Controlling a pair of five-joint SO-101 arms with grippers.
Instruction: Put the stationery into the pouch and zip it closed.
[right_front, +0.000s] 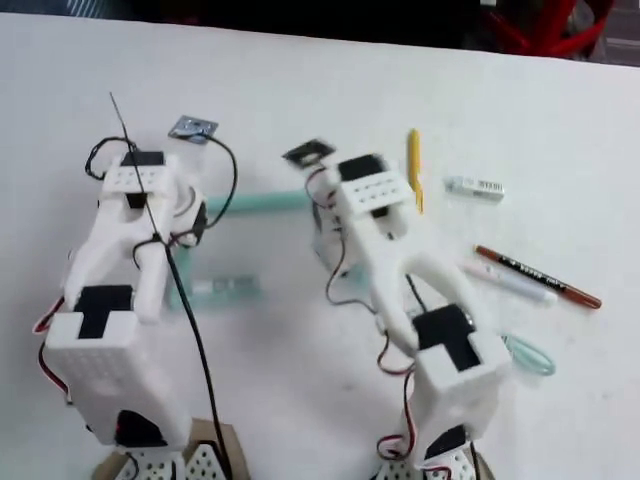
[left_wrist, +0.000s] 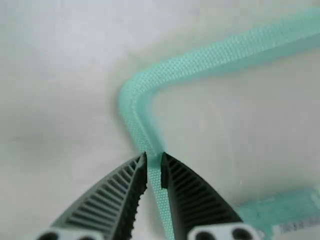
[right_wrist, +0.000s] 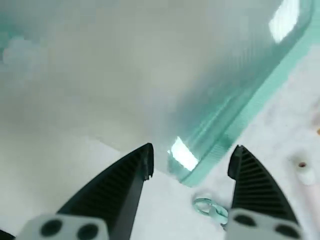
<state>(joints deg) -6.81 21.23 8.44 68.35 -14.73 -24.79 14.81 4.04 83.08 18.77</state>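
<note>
The left claw (left_wrist: 154, 159) is pinched tight on the teal edge band of the pouch (left_wrist: 210, 57). From its tips the band runs straight ahead, then bends sharply and carries on to one side. The right claw (right_wrist: 194, 150) stands wide and holds nothing, with a teal-edged corner of the clear pouch lying just ahead between its jaws. The yellow pen (right_front: 413, 165) lies just beside the right arm. The red marker (right_front: 537, 277) and the white pen (right_front: 510, 281) lie farther out on that arm's outer side, so the right arm is likely the nearer picker. The white table (right_front: 560, 120) carries everything. Beyond its far edge the room is dark, with something red.
</note>
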